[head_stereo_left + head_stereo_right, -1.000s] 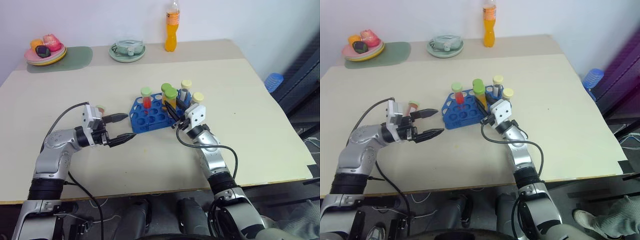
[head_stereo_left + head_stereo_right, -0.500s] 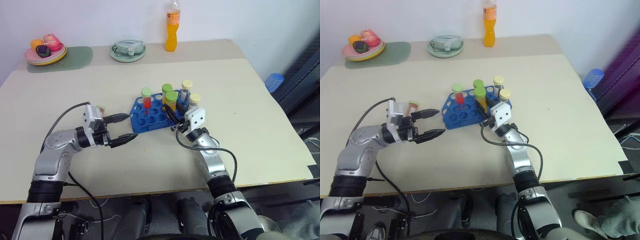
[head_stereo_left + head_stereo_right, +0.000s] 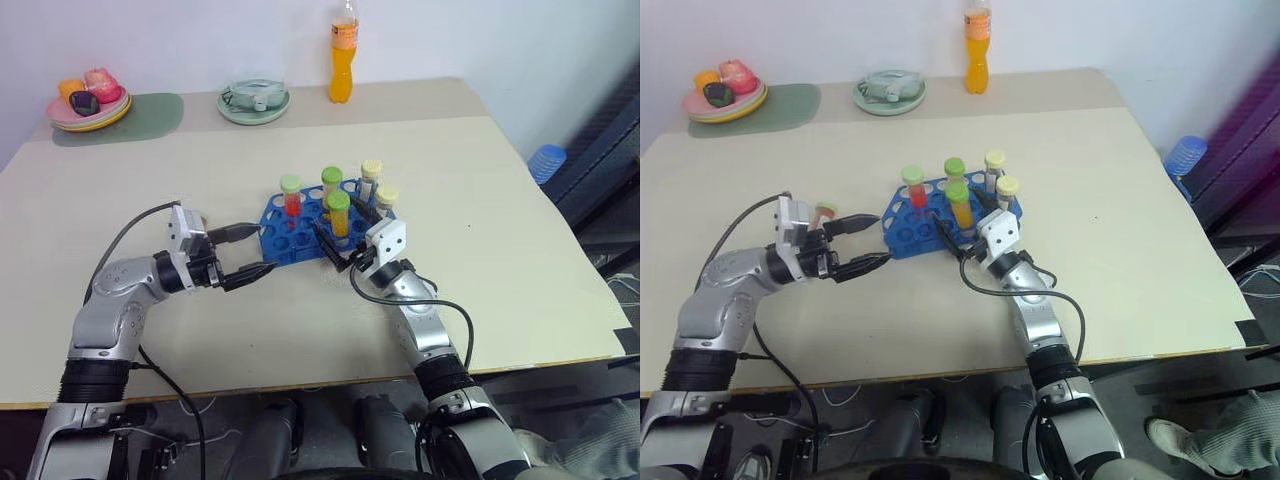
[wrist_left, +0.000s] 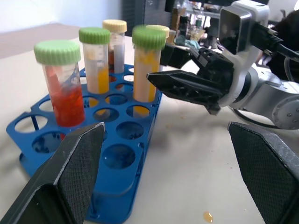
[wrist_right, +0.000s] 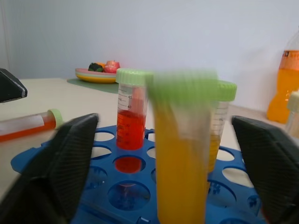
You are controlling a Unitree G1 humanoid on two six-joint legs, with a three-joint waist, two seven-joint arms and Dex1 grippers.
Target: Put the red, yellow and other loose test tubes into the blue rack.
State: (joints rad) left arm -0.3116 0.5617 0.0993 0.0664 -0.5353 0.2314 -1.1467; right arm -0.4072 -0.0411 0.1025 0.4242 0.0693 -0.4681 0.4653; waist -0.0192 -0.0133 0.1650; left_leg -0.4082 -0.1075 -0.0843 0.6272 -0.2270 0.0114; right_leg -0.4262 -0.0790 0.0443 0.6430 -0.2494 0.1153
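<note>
Looking over the table (image 3: 500, 230), I had both grippers spread wide and empty: my right gripper (image 3: 340, 247) sat just beside the near edge of the blue rack (image 3: 300, 238), its fingers apart on either side of the yellow tube (image 3: 339, 214) standing upright in a hole and not pressing it; my left gripper (image 3: 250, 250) hovered off the rack's left end with nothing between its fingers. Five capped tubes stood in the rack, among them a red tube (image 3: 292, 197). One loose tube (image 5: 28, 125), holding orange-red liquid under a pale green cap, lay on its side on the table behind my left gripper. I judged it light but stiff, with a smooth round wall likely to roll or slip under a careless pinch, and possibly breakable if squeezed hard. The best hold seemed to be across the middle of its body, clear of the cap, firmly enough to tip it upright for a hole.
</note>
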